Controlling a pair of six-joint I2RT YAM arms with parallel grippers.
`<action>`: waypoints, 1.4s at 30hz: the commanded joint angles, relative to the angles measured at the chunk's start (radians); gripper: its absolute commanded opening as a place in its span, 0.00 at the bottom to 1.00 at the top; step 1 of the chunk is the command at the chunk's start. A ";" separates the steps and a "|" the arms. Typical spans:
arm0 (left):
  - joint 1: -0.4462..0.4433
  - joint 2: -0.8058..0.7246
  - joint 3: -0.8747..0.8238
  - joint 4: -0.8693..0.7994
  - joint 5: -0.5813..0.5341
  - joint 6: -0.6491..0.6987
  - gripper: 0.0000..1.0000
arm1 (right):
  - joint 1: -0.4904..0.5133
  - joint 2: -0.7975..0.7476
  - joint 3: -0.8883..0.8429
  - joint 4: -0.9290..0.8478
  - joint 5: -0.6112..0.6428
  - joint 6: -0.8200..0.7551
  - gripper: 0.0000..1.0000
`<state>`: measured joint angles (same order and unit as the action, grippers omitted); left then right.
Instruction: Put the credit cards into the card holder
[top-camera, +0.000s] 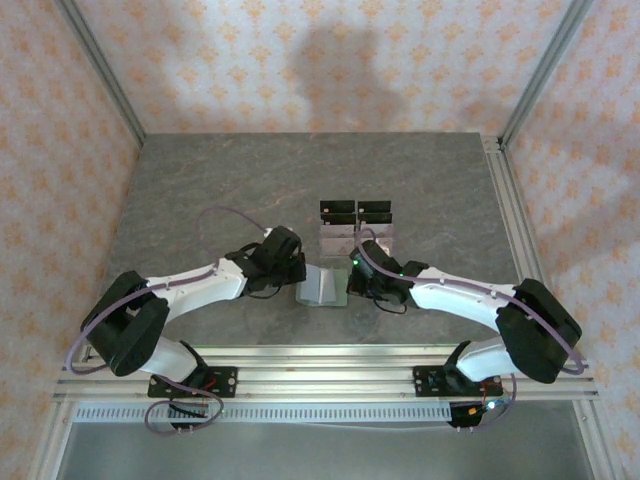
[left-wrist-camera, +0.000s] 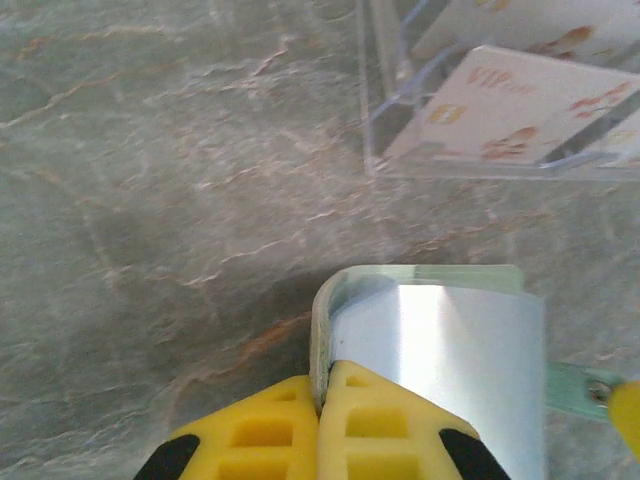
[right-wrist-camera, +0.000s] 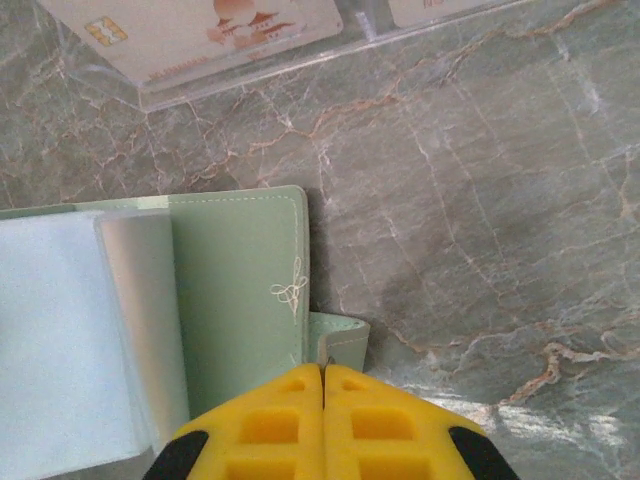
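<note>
- Marble-look table: looks slick. An uneven pull could make the card holder skate.
- Clear acrylic tiered stand: just beyond the card holder. A swing of either arm could knock it and spill the cards.
- Card holder: lies open, centre-front, between the grippers.
  - Left gripper: closed, pinching the left cover edge.
  - Right gripper: closed, apparently on the snap tab.
  - Neither is free to fetch a card. Releasing one may let the cover fold shut.
- Credit cards: seen in the stand, none in the slots. They are thin, so a pinch may slip.
</note>
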<state>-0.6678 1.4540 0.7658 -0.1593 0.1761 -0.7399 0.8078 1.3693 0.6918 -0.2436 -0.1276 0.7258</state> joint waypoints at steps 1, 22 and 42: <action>-0.006 -0.007 0.036 0.039 0.040 -0.021 0.01 | -0.004 -0.002 -0.008 0.022 0.005 0.010 0.02; -0.090 0.015 0.084 0.010 0.015 -0.021 0.46 | -0.033 -0.010 -0.023 0.014 -0.014 0.008 0.25; 0.025 -0.174 -0.019 -0.173 -0.175 0.014 0.54 | -0.020 0.114 0.152 0.041 -0.210 -0.024 0.40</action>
<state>-0.6605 1.3254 0.7616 -0.2867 0.0525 -0.7464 0.7792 1.4250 0.8238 -0.2356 -0.2924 0.7059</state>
